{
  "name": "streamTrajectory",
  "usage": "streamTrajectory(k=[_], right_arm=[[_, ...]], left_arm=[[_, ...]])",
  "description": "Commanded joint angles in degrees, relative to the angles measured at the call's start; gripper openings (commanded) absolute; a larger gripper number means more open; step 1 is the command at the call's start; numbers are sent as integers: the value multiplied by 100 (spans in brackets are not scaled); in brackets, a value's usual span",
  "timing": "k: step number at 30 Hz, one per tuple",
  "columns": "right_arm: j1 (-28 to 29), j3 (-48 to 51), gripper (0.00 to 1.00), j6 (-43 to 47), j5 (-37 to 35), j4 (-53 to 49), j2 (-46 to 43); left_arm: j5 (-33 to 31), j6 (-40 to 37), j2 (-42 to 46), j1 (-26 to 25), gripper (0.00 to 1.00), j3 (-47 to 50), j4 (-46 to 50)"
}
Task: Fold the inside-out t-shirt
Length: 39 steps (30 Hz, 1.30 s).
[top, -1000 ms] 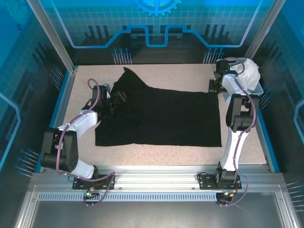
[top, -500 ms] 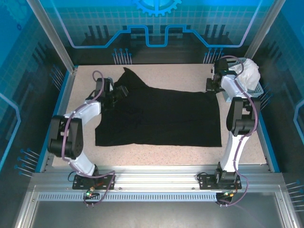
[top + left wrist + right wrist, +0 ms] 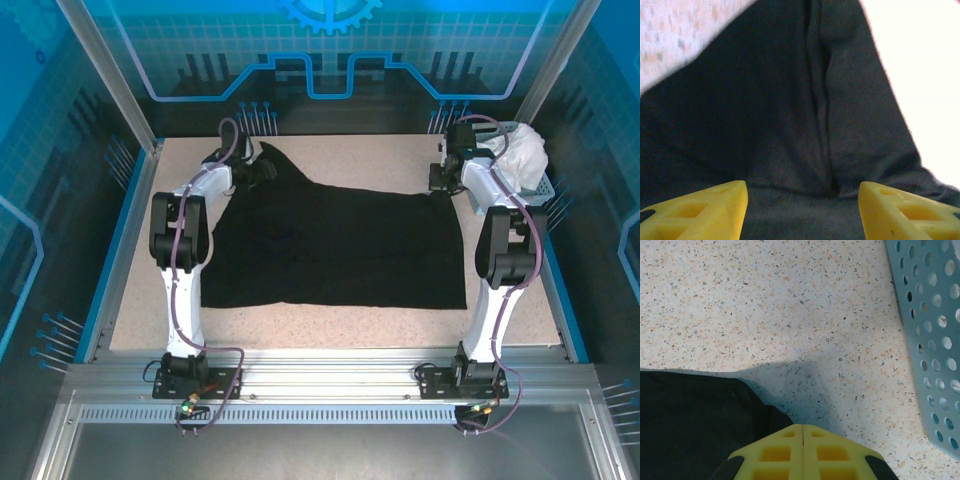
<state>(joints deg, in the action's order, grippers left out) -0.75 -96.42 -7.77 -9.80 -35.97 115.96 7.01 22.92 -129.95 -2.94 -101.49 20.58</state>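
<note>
- The large black inside-out cloth t-shirt (image 3: 340,245) lies spread mostly flat across the speckled beige surface (image 3: 380,160). Its far left corner is bunched up into a peak.
- The right end effector (image 3: 802,435) is pinched fully shut on the shirt's far right corner. It sits near the pale blue perforated plastic basket (image 3: 935,340) that has the crumpled white cloth garment (image 3: 525,150) in it.
- The left end effector (image 3: 802,190) hovers over that bunched far left part with its yellow fingers well apart and nothing gripped, just dark folds underneath.
- My read is that the step in hand is grabbing the second far corner, so both arms can carry the far edge toward the near hem.
- I'd aim for the real cloth edge rather than the middle of a wrinkle, otherwise it probably grabs a ridge of extra layers.
- Get the fingers straddling the edge and fully closed before any lift.
- After that, move both arms at the same pace so the fold line comes out straight, and steer the right one clear of the basket.
</note>
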Motion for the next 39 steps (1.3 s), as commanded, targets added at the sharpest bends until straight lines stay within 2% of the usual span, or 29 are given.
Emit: streamTrajectory(k=[1, 6, 18, 26, 34, 39], right_arm=[[67, -130, 0, 122, 38, -51, -20], [84, -173, 0, 135, 58, -60, 90], [127, -99, 0, 161, 69, -34, 211], [119, -90, 0, 196, 75, -58, 147], [123, -23, 0, 369, -255, -216, 150], [137, 204, 0, 408, -299, -156, 7]], left_arm=[[230, -110, 442, 22, 62, 505, 299], [232, 148, 1525, 13, 63, 1919, -365], [280, 901, 3405, -12, 64, 4720, -1397], [342, 1060, 3810, -22, 63, 5874, -1280], [366, 1833, 5944, -117, 62, 7869, -1098], [-179, 1881, 7108, -139, 63, 7935, -623]])
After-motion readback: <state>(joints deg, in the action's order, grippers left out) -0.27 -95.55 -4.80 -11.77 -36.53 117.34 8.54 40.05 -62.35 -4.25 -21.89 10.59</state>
